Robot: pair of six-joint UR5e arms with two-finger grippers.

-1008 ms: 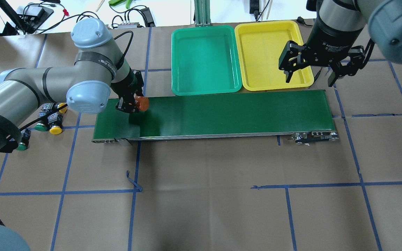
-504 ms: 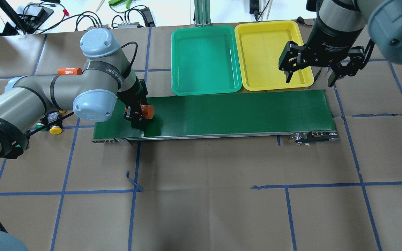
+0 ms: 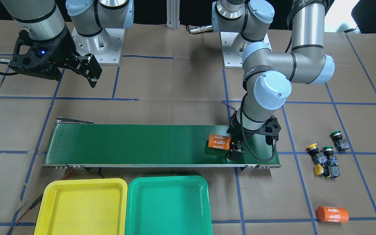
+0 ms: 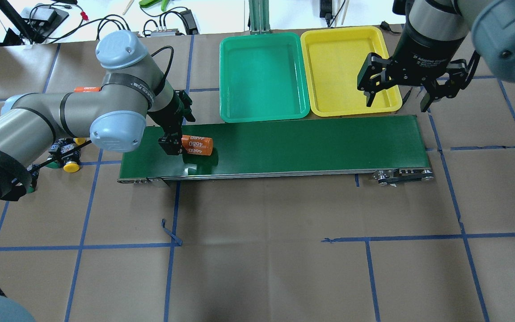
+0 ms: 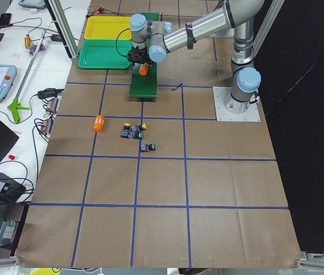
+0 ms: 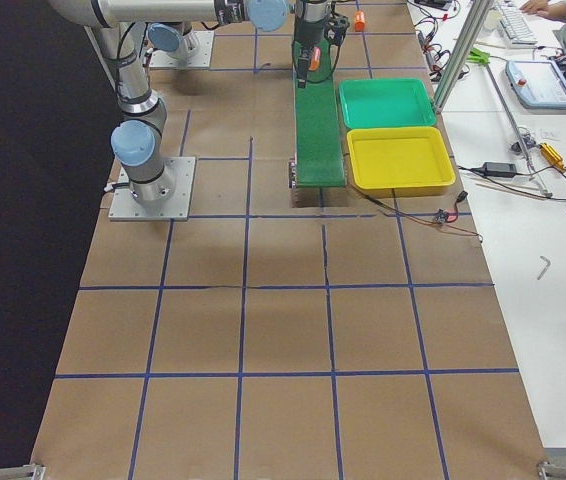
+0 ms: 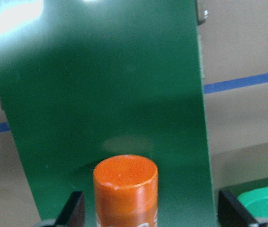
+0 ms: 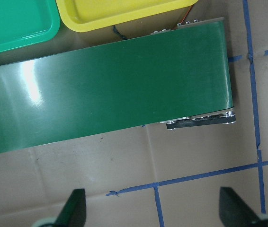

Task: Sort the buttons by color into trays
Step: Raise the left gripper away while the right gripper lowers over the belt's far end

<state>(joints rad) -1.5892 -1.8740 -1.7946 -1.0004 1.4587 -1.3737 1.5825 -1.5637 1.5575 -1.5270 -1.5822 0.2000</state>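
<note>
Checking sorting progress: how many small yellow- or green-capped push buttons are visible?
4, clustered on the brown paper off the end of the dark-green conveyor belt: two green-capped buttons, two yellow-capped buttons. The yellow plastic tray and green plastic tray hold none.

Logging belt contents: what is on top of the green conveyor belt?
One orange cylinder printed 4680 lies on the conveyor belt, at the open left gripper. The belt under that gripper is covered.

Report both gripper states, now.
Left gripper: open around the orange cylinder, not gripping it.
Right gripper: open, holding nothing.
</note>
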